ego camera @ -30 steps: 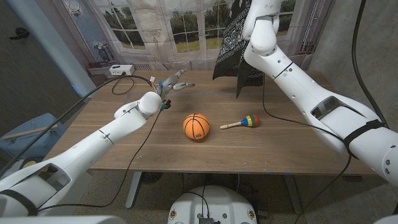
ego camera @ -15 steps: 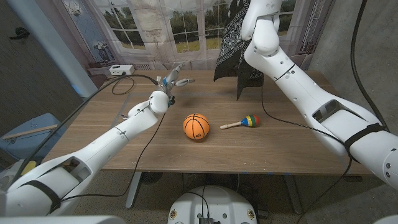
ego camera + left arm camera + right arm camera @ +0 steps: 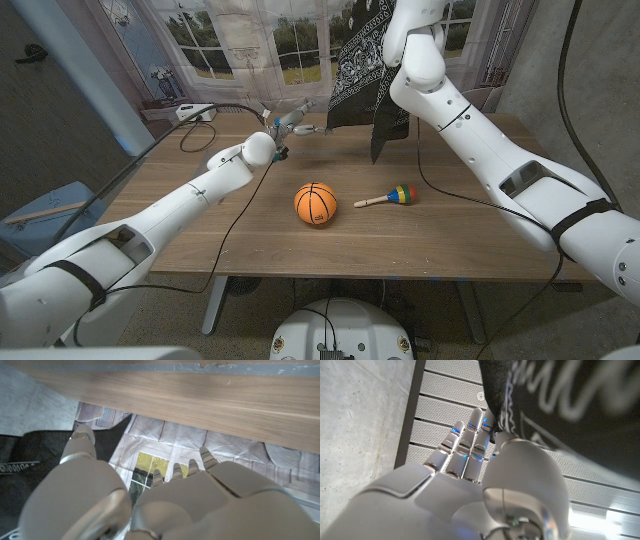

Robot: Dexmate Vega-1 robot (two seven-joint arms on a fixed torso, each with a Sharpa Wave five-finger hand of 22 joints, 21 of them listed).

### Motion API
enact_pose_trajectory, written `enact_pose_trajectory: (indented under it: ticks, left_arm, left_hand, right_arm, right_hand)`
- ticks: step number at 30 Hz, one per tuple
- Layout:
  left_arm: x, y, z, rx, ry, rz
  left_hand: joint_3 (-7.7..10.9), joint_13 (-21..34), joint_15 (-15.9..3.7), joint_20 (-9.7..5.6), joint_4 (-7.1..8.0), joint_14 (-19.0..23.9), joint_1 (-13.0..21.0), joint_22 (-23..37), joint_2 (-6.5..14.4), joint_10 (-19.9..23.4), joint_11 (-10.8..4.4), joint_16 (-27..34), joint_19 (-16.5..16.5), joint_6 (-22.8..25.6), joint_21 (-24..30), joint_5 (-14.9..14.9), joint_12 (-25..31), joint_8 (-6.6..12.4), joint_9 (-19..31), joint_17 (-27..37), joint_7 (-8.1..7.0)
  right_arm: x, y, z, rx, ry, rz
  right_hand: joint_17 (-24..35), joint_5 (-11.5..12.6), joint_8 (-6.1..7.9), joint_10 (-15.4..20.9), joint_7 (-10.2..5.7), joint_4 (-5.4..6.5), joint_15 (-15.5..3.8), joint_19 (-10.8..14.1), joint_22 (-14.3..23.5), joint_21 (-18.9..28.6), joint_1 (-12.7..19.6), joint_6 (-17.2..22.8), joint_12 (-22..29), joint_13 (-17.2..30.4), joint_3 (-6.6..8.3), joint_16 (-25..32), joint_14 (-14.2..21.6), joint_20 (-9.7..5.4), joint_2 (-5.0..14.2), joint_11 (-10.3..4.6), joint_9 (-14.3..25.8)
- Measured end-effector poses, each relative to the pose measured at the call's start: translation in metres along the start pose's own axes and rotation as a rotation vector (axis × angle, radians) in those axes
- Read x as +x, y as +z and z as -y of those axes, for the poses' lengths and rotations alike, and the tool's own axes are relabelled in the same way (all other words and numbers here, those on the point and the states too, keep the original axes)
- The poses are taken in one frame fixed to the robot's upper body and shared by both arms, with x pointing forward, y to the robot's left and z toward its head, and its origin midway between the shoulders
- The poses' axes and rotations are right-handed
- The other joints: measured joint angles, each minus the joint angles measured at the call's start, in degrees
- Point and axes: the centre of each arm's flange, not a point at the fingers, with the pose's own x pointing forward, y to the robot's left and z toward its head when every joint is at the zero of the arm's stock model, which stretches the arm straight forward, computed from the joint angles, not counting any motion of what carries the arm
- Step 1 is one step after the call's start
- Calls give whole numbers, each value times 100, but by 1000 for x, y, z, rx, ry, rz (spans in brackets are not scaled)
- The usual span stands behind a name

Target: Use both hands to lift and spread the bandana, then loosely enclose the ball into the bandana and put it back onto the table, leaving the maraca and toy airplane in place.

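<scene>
Bandana (image 3: 358,62) pinched by right robot hand (image 3: 485,435) (print perhaps lettering, unreadable)

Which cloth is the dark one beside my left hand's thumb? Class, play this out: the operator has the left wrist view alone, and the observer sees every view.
Observer: It is the bandana. It hangs from the right hand, which pinches it high above the table.
Operator: Where is the ball?
Observer: The ball sits near the table's middle, closer to the robot than your left hand, whose fingers are spread by the bandana's lower corner.
Operator: And the maraca?
Observer: The maraca lies on the table to the ball's right, apart from it.
</scene>
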Motion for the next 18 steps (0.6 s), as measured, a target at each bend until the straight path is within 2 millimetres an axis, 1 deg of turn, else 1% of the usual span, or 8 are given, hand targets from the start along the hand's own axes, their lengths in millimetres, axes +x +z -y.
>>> enact_pose_trajectory:
  ticks: [3, 5, 6, 8, 10, 12, 14, 18]
  left_arm:
    - [1, 2, -1, 25, -18, 2]
    - [1, 1, -1, 36, -17, -6]
    - [2, 4, -1, 43, -16, -2]
    - [2, 6, -1, 56, 1, -5]
    - [1, 7, 1, 58, 24, -5]
    - [-1, 7, 2, 54, 63, -6]
    - [-2, 7, -1, 50, 96, -5]
    - [-8, 9, -4, 49, 160, -1]
  left_hand:
    - [182, -10, -135, -3, 2, 332, 647, -47, 556, 412, -190, 39, 351, 955, 62, -228, 184, 309, 33, -33, -243]
    - [351, -35, -227, -1, -16, 594, 1055, -55, 964, 847, -353, 39, 599, 1884, 104, -571, 318, 586, 62, -61, -282]
    - [434, -54, -305, -14, -32, 765, 1237, -55, 1147, 1091, -447, 40, 740, 2421, 147, -723, 385, 746, 78, -73, -240]
    - [560, -85, -507, -70, -42, 1170, 1546, -51, 1455, 1730, -724, 90, 1009, 3773, 235, -900, 530, 1185, 137, -88, -18]
    - [628, -94, -693, -93, 10, 1553, 1716, -28, 1632, 2320, -897, 141, 1197, 4812, 321, -961, 647, 1562, 219, -86, 181]
    - [701, -94, -808, -102, 89, 1768, 1661, -4, 1787, 2634, -963, 173, 1282, 5080, 373, -961, 711, 1670, 282, -64, 246]
    - [759, -83, -867, -92, 295, 1865, 1583, 20, 1875, 2778, -989, 206, 1312, 5086, 414, -937, 713, 1698, 380, -24, 258]
    - [859, -25, -983, -169, 625, 1981, 1415, 55, 1949, 2919, -1053, 207, 1389, 4919, 489, -825, 713, 1751, 585, 9, 158]
  right_arm:
    - [0, 2, 0, 7, -6, 4]
    - [0, 2, 0, 7, -5, 3]
    - [0, 3, 0, 15, -12, 7]
    - [0, 4, 1, 19, -16, 9]
    - [0, 4, 1, 19, -18, 10]
    - [1, 4, 1, 15, -22, 14]
    - [1, 4, 2, 10, -25, 16]
    - [0, -1, 2, -9, -20, 11]
  right_hand:
    - [0, 0, -1, 0, 0, -9, 0, 0, 0, 27, 0, 0, 0, 0, 5, 0, 0, 0, 0, 0, 0]
    - [0, 0, -1, 0, 0, -9, 0, 0, 0, 39, 0, 0, 22, 0, 5, 0, 0, 0, 0, 0, 0]
    - [0, 0, -1, 0, 0, -9, 1, 0, 0, 39, 0, 0, 38, 5, 5, 0, 0, 0, 0, 0, 0]
    - [0, 0, -2, 0, 0, -9, 0, 0, 0, 38, 0, 0, 39, 15, 5, 0, 0, 0, 0, 0, 0]
    - [9, 0, -3, 0, 0, -9, 1, 0, 0, 38, 0, 0, 39, 16, 5, -36, -1, 0, -1, 0, 0]
    - [27, 0, -3, 0, 0, -9, 1, 0, 0, 38, -8, 0, 39, 16, 5, -39, -1, 0, -8, 0, 0]
    - [27, 0, -11, -1, 0, -26, 1, 0, 0, 38, -8, 0, 39, 16, 21, -46, -1, 0, -8, -2, -19]
    - [27, -1, -12, -15, 0, -33, 1, 0, 0, 38, -23, 0, 39, 16, 28, -61, -1, 0, -23, -17, -20]
